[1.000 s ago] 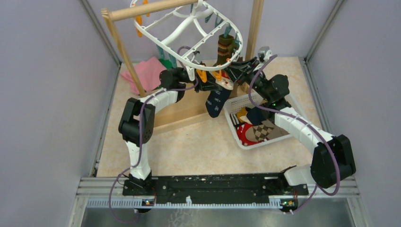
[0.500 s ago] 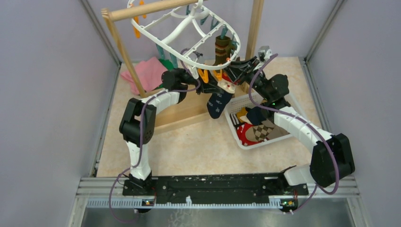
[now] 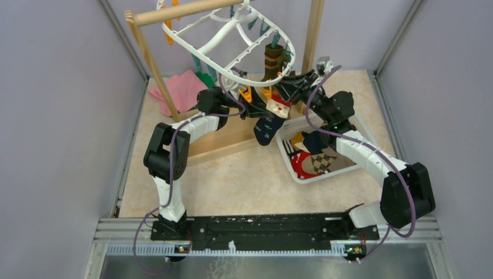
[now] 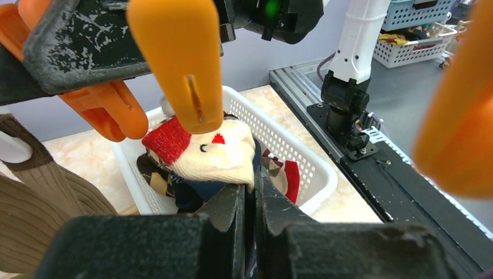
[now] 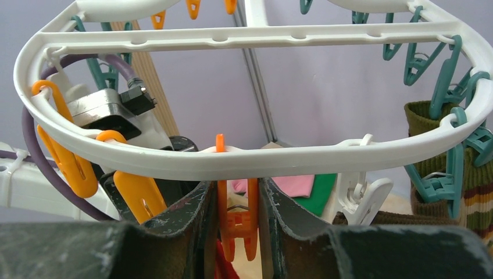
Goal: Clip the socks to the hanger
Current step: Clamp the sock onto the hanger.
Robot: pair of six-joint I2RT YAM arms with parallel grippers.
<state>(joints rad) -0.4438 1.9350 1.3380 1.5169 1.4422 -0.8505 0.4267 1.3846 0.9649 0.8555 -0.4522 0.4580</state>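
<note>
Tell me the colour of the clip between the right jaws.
Orange; the small plastic clip shows best in right wrist view.

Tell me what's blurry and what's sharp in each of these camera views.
Left wrist view: the orange clip at the right edge is a soft blur; the sock cuff and white basket are crisp. Right wrist view: the right gripper's fingers are soft, the hanger sharp. Top view: evenly lit, sharp throughout.

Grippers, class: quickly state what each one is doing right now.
Left gripper: closed on the navy sock.
Right gripper: closed on an orange clip.
</note>
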